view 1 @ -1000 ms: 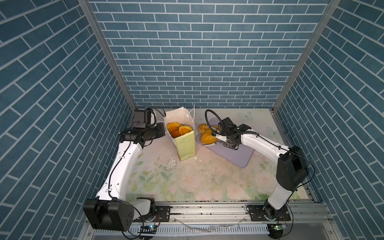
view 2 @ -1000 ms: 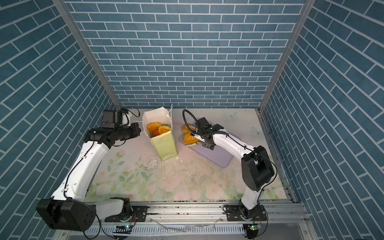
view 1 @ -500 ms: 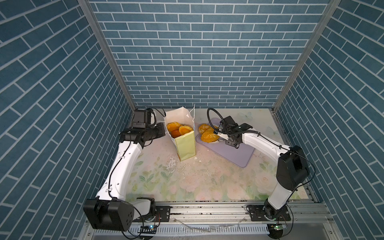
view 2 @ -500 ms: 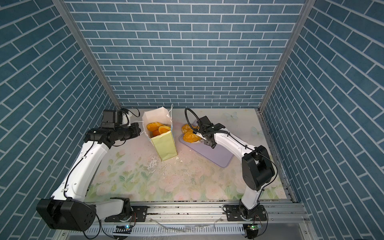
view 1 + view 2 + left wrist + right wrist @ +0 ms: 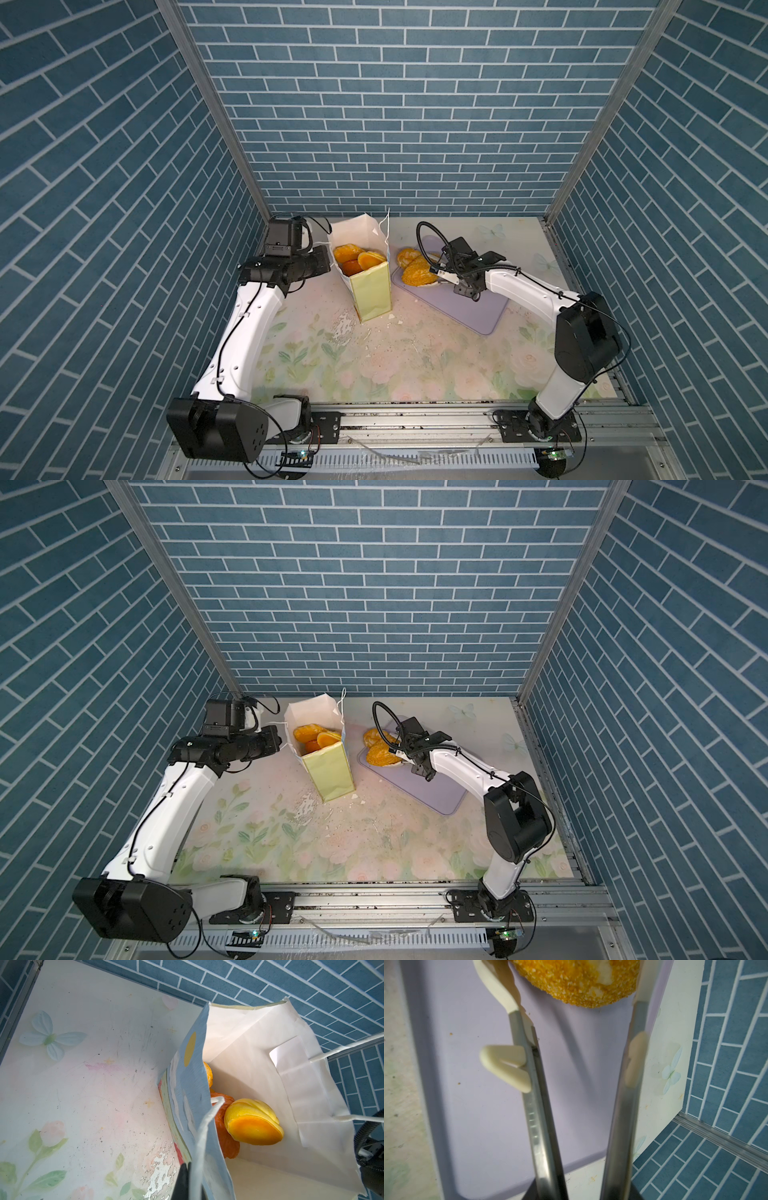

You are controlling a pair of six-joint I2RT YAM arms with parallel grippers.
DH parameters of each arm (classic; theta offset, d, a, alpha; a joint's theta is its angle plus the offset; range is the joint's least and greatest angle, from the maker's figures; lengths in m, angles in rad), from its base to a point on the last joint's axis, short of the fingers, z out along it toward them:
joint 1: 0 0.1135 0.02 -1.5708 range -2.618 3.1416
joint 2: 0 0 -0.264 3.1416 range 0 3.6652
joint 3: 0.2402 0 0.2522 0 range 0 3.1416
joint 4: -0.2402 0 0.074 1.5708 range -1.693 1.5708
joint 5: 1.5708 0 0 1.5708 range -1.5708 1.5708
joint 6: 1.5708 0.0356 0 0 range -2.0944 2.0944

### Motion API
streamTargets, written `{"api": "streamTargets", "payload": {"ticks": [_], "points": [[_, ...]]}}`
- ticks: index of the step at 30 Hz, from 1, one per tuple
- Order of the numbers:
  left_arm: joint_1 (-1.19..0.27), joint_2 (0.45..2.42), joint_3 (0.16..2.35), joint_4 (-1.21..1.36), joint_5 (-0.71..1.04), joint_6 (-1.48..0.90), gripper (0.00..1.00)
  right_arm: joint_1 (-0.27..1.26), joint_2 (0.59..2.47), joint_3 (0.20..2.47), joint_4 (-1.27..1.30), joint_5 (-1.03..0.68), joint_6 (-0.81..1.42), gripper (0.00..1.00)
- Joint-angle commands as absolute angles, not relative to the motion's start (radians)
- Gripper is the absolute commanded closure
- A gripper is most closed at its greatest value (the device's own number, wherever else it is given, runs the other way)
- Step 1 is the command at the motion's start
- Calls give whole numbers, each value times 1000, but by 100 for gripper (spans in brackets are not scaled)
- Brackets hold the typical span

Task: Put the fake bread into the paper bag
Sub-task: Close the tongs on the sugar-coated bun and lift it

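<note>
Nearest the observer, an aluminium rail [image 5: 415, 419] carries both arm bases at the front edge of the floral-printed tabletop [image 5: 415, 365], whose surface shows a worn white patch [image 5: 345, 328] with loose flakes. Beyond the patch stands the tall narrow paper bag [image 5: 371, 293], pale yellow-green on its front face and white inside, upright and open at the top. Several glossy orange toy pastries [image 5: 357, 259] lie inside it; the left wrist view shows a yellow rounded piece [image 5: 253, 1122] resting against a darker brown one [image 5: 226, 1140]. The left end effector [image 5: 185, 1180] is shut just outside the bag's light blue side, on the bag's left in both top views. To the right of the bag, just beside it, lies the flat lavender rectangular tray [image 5: 469, 307]. At the tray's far-left end rests the seeded oval loaf [image 5: 415, 274], with two more golden pastries [image 5: 409, 257] just behind it. The right end effector [image 5: 437, 277] carries long metal fingers with cream tips [image 5: 496, 987] that stand on either side of the loaf; one tip touches it, but whether the loaf is firmly clamped cannot be determined. A thin white cord handle [image 5: 386, 226] rises from the bag's far rim. The blue brick-pattern wall [image 5: 395, 124] closes the rear of the cell.
</note>
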State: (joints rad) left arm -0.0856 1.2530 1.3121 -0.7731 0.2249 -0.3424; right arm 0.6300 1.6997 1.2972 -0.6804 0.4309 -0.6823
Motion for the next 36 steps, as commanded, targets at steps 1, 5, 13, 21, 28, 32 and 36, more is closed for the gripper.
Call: {"api": "streamTargets", "payload": {"ticks": [1, 5, 13, 21, 28, 32, 36], "points": [[-87, 1252, 1319, -786, 218, -331, 95, 634, 1583, 1254, -707, 441, -715, 79], [-87, 1251, 1318, -779, 223, -335, 95, 636, 1487, 1206, -726, 435, -671, 83], [-87, 1246, 1320, -779, 230, -338, 95, 635, 1400, 1137, -778, 408, -552, 86], [-89, 1241, 1321, -778, 236, -342, 95, 631, 1392, 1143, -809, 371, -479, 88], [-89, 1238, 1320, -781, 233, -339, 95, 628, 1384, 1170, -805, 353, -421, 89], [-89, 1239, 1321, -779, 233, -340, 95, 628, 1357, 1184, -829, 329, -400, 89], [-89, 1241, 1320, -777, 235, -339, 95, 629, 1325, 1187, -850, 347, -377, 89]]}}
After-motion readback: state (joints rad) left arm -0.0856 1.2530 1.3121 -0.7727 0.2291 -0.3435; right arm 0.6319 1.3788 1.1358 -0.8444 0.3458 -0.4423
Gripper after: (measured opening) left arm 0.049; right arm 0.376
